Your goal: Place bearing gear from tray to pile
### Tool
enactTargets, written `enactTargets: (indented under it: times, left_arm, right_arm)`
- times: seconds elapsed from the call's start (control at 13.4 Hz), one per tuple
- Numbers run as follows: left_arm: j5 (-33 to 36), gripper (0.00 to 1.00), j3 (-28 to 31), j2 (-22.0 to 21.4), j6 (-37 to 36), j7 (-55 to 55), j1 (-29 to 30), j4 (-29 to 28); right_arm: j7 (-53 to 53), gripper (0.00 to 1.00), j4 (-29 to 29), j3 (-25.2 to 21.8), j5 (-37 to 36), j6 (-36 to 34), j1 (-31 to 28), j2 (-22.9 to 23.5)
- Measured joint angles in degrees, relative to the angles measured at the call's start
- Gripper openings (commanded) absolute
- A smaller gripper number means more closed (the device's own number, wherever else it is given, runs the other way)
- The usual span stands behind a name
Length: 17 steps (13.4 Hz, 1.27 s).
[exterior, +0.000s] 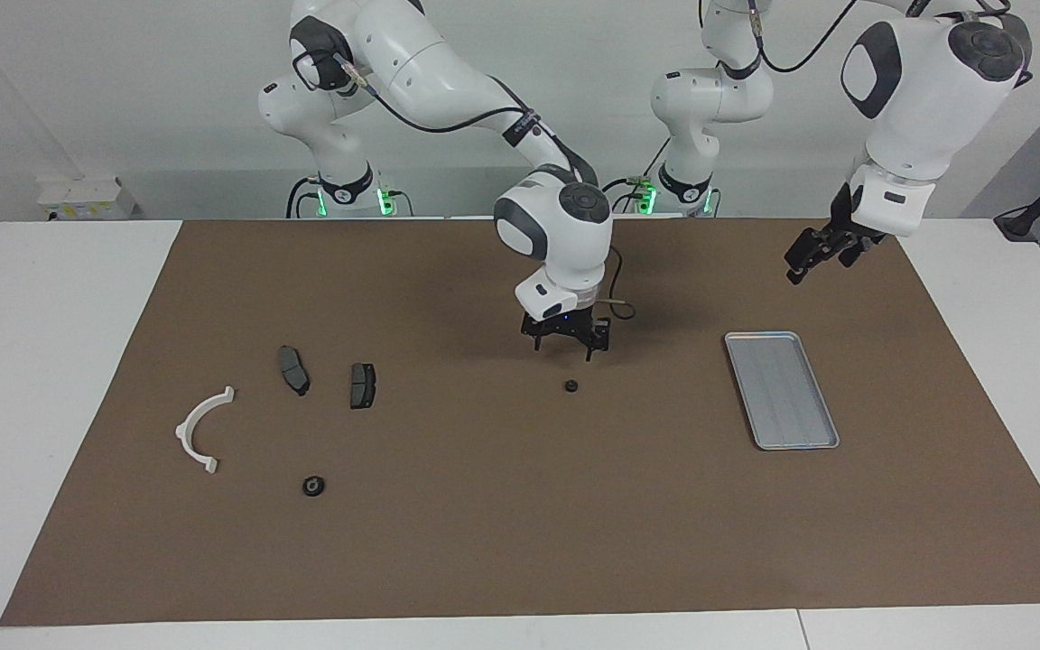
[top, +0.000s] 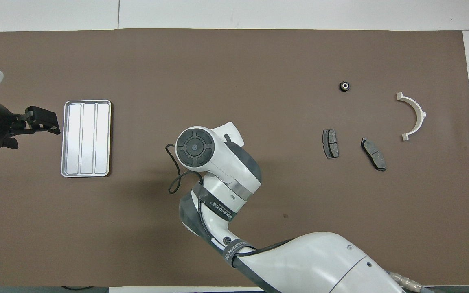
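The silver ribbed tray (exterior: 782,390) (top: 86,138) lies empty toward the left arm's end of the mat. A small black bearing gear (exterior: 571,386) lies on the mat mid-table; the right arm's wrist hides it in the overhead view. My right gripper (exterior: 565,350) hangs open and empty just above the mat, close beside that gear on the robots' side. A second black gear (exterior: 313,486) (top: 344,86) lies by the pile: white half-ring bracket (exterior: 204,429) (top: 413,116) and two dark brake pads (exterior: 293,370) (exterior: 362,385). My left gripper (exterior: 794,271) (top: 53,126) waits raised beside the tray.
A brown mat (exterior: 520,542) covers most of the white table. The right arm's wrist and forearm (top: 214,162) stretch over the mat's middle. A loose black cable (exterior: 619,307) loops beside the right wrist.
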Motion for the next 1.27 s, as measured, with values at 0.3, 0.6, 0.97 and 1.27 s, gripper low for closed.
enactTargets:
  times: [0.3, 0.6, 0.97, 1.27]
  left_arm:
    - [-1.23, 1.0, -0.09, -0.09, -1.76, 2.14, 0.07, 1.16]
    - [-1.25, 1.0, 0.44, -0.26, -2.04, 4.78, 0.22, 1.42]
    - [-1.27, 1.0, 0.6, -0.01, -2.65, 5.8, 0.22, 2.12]
    - [-1.28, 1.0, 0.75, -0.01, -4.83, 5.91, 0.22, 2.35]
  right_arm:
    - [0.0, 1.0, 1.11, -0.43, -0.6, 0.51, -0.12, 1.88]
    - [0.0, 1.0, 5.19, -0.43, -0.65, 0.54, -0.03, 4.99]
    - [0.0, 1.0, 8.19, -0.77, -0.85, 0.5, -0.06, 7.88]
    - [0.0, 0.5, 9.26, -0.87, -0.89, 0.18, -0.11, 8.25]
